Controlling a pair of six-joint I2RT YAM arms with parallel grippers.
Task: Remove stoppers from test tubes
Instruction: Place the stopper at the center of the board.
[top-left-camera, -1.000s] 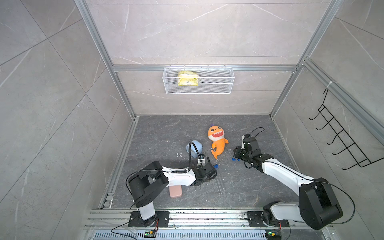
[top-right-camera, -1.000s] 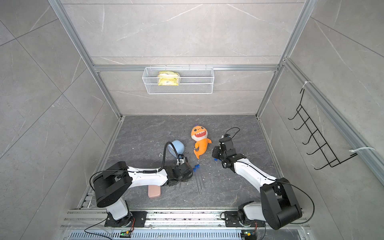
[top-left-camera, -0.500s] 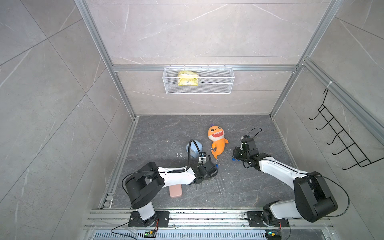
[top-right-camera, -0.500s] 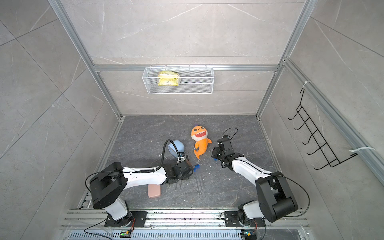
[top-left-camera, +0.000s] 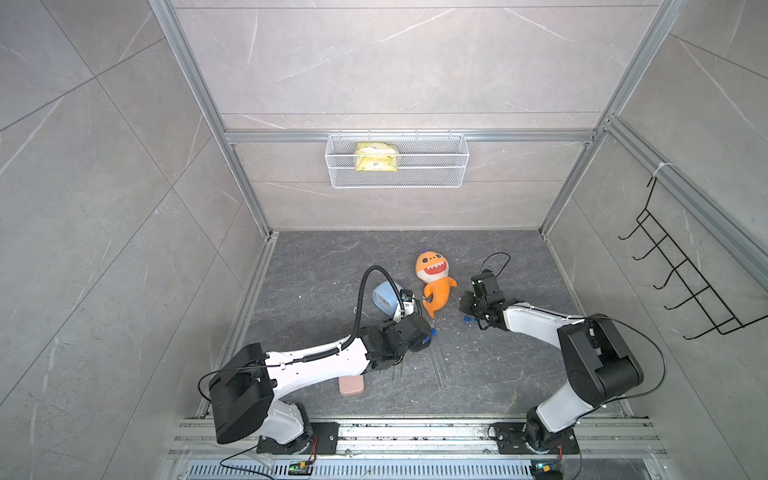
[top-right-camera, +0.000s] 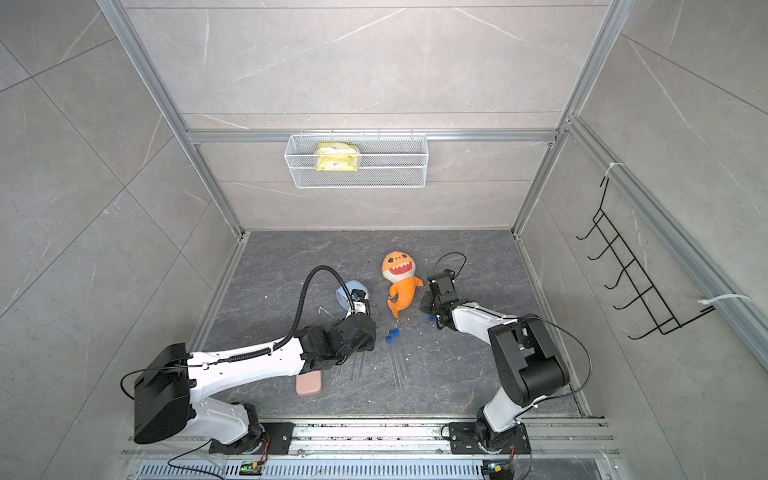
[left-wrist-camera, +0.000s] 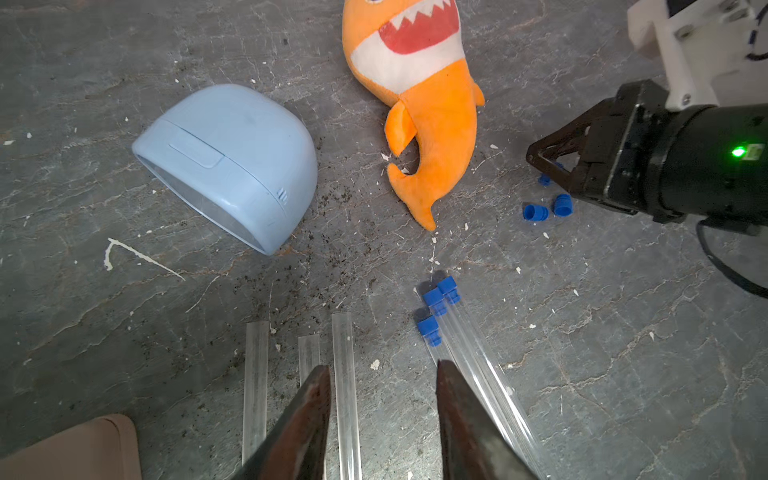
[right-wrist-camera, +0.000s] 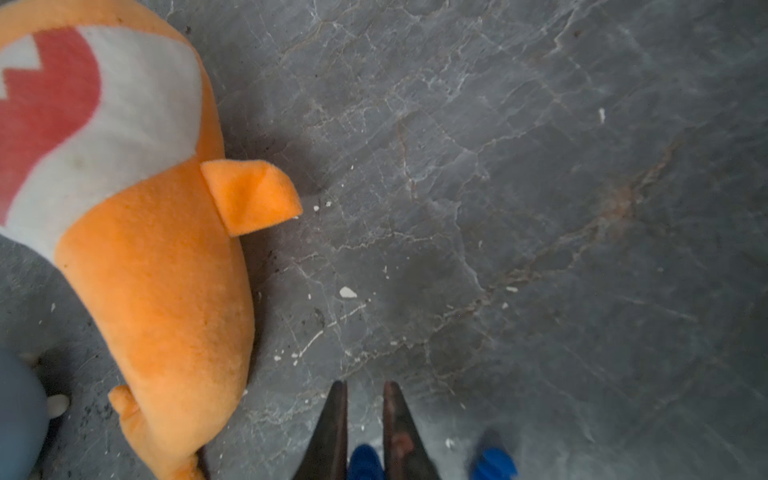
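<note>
In the left wrist view three clear test tubes (left-wrist-camera: 469, 353) lie side by side with blue stoppers (left-wrist-camera: 435, 300) in their ends. Three more test tubes (left-wrist-camera: 344, 374) lie beside them with bare open ends. My left gripper (left-wrist-camera: 382, 370) hangs open well above these, one open tube passing between its fingers untouched. Two loose stoppers (left-wrist-camera: 534, 212) lie by the plush's tail, also seen as blue specks (top-right-camera: 432, 319) in a top view. My right gripper (right-wrist-camera: 365, 388) is low beside them, shut on a blue stopper (right-wrist-camera: 365, 461).
An orange shark plush (top-left-camera: 434, 282) lies mid-floor between the arms, with a pale blue cup (top-left-camera: 384, 297) on its side to its left. A pink case (top-left-camera: 352, 386) lies under the left arm. A wire basket (top-left-camera: 397, 162) and a hook rack (top-left-camera: 681, 282) hang on the walls.
My left gripper's jaws have spread wider over the open tubes. The right gripper has shifted slightly toward the plush and stayed shut.
</note>
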